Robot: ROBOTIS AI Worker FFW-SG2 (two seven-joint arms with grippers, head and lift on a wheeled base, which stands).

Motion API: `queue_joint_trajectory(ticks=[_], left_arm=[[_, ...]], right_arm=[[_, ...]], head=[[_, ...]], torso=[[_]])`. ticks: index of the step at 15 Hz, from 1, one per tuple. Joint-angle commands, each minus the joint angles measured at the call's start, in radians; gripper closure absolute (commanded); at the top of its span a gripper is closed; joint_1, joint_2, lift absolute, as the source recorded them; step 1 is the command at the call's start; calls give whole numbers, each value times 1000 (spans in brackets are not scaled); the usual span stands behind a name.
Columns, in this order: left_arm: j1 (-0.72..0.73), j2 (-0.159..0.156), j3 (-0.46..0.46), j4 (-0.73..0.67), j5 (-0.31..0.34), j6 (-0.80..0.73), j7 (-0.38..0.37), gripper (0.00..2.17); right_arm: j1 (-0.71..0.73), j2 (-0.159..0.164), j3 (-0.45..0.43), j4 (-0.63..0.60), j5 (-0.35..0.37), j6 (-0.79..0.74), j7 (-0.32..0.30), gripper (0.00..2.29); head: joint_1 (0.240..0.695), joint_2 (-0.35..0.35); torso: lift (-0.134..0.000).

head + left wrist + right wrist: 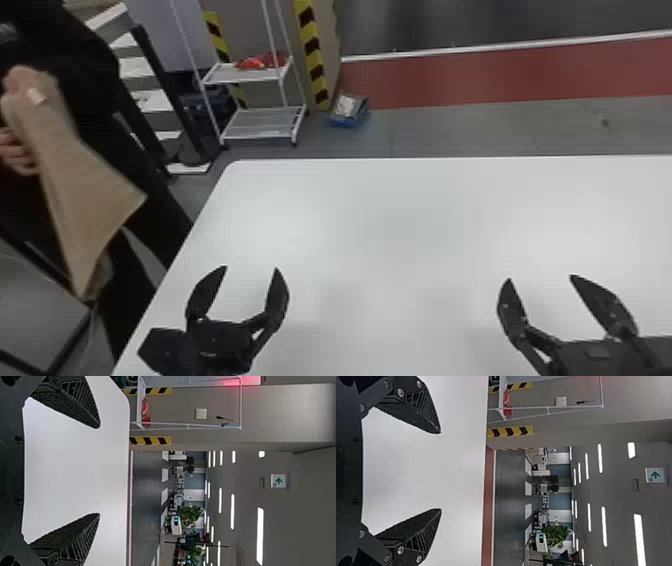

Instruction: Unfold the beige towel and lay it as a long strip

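At the left side of a long white counter (400, 220), a person (90, 95) in black holds the beige towel (82, 190) in both hands, clear of the surface. The plain cloth hangs gathered near the top, flares to a pointed corner and narrows below, with a small white patch (36, 96) near the grip. Over the counter, the robot's left end effector (251, 268) and right end effector (540, 277) stand spread and empty. The head view shows a blue bin (348, 114) on the floor; the left wrist view, a green arrow sign (278, 481).
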Motion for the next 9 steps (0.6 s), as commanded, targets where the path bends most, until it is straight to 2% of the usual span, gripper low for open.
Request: queue_joint_trajectory(ticks=[1,9], left_arm=[[0,-4,-1,-1,0,0,0,83],[0,-4,-1,-1,7,0,-3,83]], right_arm=[[0,1,0,0,0,0,0,205],[3,1,0,0,0,0,-1,205]], head=[[695,239],[695,237]], torso=[[-111],[-111]])
